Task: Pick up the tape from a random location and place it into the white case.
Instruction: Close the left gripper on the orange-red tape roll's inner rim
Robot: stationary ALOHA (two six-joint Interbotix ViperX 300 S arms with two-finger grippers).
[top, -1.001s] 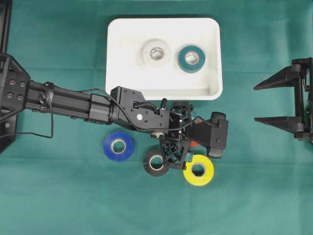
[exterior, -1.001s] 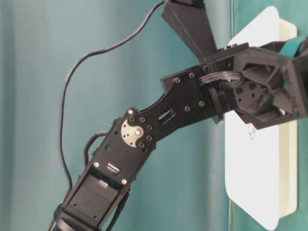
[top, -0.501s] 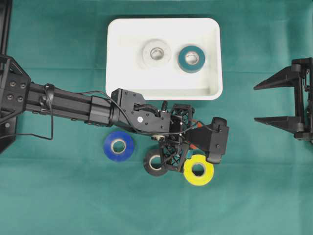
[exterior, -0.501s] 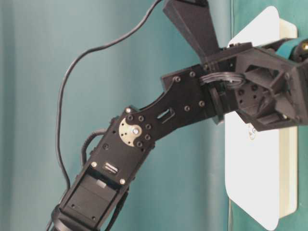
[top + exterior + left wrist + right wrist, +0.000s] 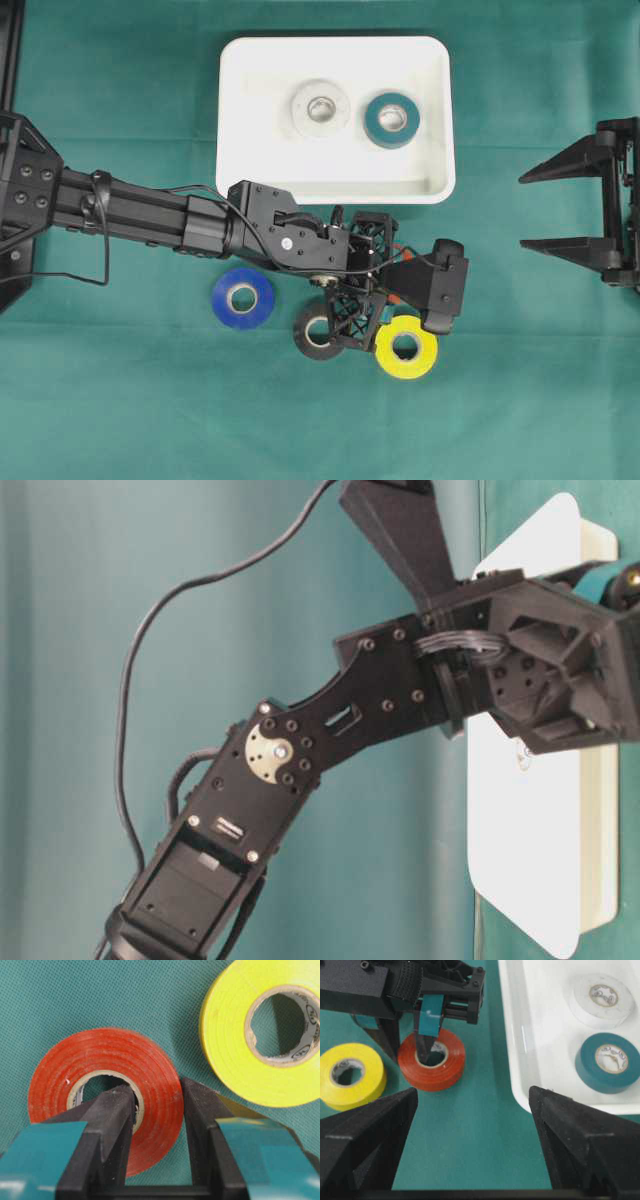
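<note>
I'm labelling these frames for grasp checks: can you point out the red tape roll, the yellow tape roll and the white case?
red tape roll (image 5: 60, 1067): left wrist view, upper-left face.
yellow tape roll (image 5: 230, 1055): left wrist view, flat face, left of core.
white case (image 5: 260, 160): overhead view, bare floor.

Black left arm (image 5: 300, 770), silver screws, looping black cable (image 5: 150, 680); teal tape on pincer fingers (image 5: 45, 1145).

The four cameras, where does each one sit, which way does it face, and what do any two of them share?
Overhead: straight down on the table; both arms, the white case, loose rolls.
Table-level: low and turned sideways; mostly the left arm, the case behind.
Left wrist: down past the left gripper, shut on the red roll; yellow roll beside.
Right wrist: forward between the open right gripper.
Both wrist views share the red and yellow rolls.
</note>
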